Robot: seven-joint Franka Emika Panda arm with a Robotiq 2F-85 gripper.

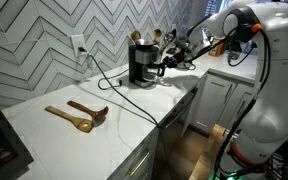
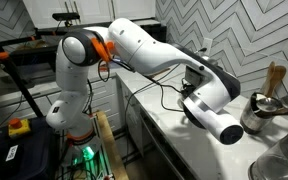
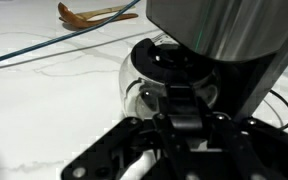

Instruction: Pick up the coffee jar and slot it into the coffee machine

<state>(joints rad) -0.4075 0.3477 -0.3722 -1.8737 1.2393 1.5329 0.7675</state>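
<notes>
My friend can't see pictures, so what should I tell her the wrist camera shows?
A glass jar sits under the silvery-black coffee machine, with the black gripper close in front of it at the bottom edge. Behind, on the white counter, lie a cord and wooden spoons.

The surface (image 1: pixel 114 140) is a white, faintly veined counter running along the tiled wall, seen also in the wrist view (image 3: pixel 44 100). Two wooden spoons (image 1: pixel 76 115) lie flat on it side by side, well apart from the coffee machine (image 1: pixel 142 64), which stands upright nearer the wall. A black power cord (image 1: pixel 112 84) trails loosely across the surface between the spoons and the machine.
</notes>
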